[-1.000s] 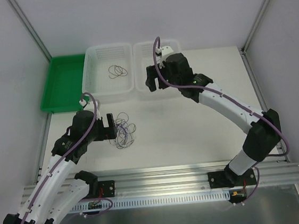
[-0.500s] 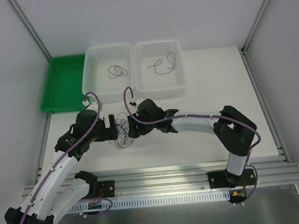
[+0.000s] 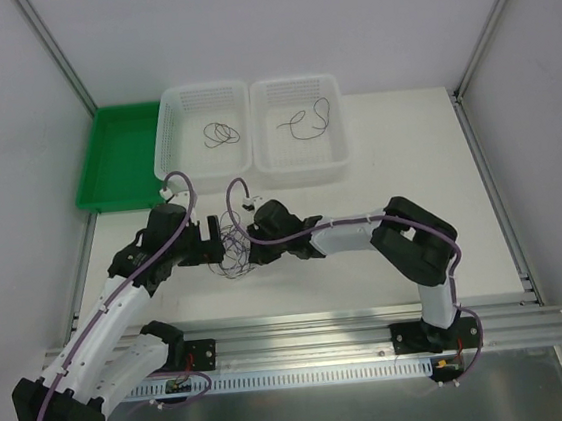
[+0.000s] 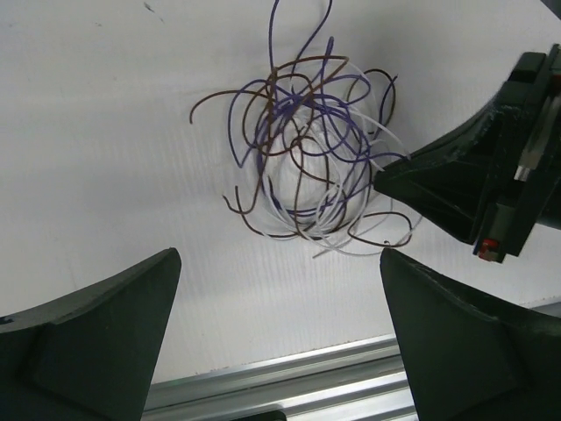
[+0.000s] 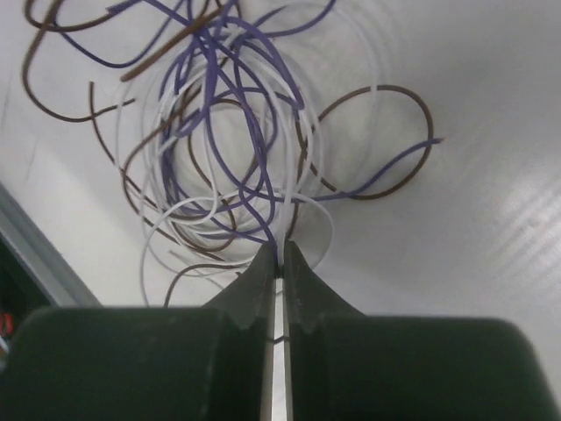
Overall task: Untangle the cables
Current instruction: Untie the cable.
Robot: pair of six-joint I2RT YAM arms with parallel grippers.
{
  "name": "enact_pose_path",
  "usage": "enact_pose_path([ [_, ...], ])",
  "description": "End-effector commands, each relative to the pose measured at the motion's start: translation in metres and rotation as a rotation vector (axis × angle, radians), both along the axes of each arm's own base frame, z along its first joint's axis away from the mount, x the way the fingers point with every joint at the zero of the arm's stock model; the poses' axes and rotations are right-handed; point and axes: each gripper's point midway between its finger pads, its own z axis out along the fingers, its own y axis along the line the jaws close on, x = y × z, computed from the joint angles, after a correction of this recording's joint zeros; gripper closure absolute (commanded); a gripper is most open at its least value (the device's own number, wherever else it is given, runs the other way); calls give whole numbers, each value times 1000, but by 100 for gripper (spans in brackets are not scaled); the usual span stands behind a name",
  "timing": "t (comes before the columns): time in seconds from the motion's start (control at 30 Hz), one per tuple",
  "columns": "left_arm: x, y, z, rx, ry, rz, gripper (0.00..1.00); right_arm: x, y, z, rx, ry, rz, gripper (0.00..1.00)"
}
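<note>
Down and left since a second ago with the right arm (image 3: 364, 230), away from above the far right basket (image 3: 344, 159) and low across the bench (image 3: 398, 178) to the cables (image 3: 232, 242). Closed meanwhile the right fingers (image 5: 279, 263), wide before, now pressed together on strands at the tangle's right edge. Uncovered by that move a dark cable (image 3: 310, 119) inside that basket; unchanged a dark loop (image 3: 221, 132) inside the left basket (image 3: 165, 142). Stayed nearly still with the left arm (image 3: 119, 298). Folded sharply at the right elbow, forearm stretched leftward just above the bench. Reaching from the near left up and rightward on the other side, left fingers (image 4: 105, 329) spread wide and apart from the purple, brown and white tangle, left of the bench's middle, near the baskets. Hard to tell which strand sits in the pinch; partly covered from above by both wrists, and cut off at the top edge in both wrist views.
</note>
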Motion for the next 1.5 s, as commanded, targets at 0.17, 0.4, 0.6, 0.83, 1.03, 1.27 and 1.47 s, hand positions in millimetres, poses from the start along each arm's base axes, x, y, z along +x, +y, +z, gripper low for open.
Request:
enact_pose_path([
  [0.17, -4, -12, -3, -65, 49, -26, 1, -19, -77, 23, -177, -123, 48, 99],
  [0.4, -2, -50, 9, -234, 60, -137, 7, -43, -104, 25, -219, -115, 143, 99],
  [0.6, 12, -78, 6, -341, 68, -193, 11, -47, -102, 36, -180, -120, 159, 99],
  [0.83, 27, -100, -12, -256, 77, -215, 18, -51, -97, 38, -146, -101, 170, 99],
  [1.03, 26, -116, -22, -214, 47, -253, 26, -53, -100, 44, -131, -111, 166, 99],
  [1.27, 36, -113, -47, -145, 74, -192, 47, -53, -99, 50, -112, -116, 155, 99],
  [1.47, 38, -113, -52, -140, 65, -157, 92, -51, -105, 50, -123, -128, 135, 99],
])
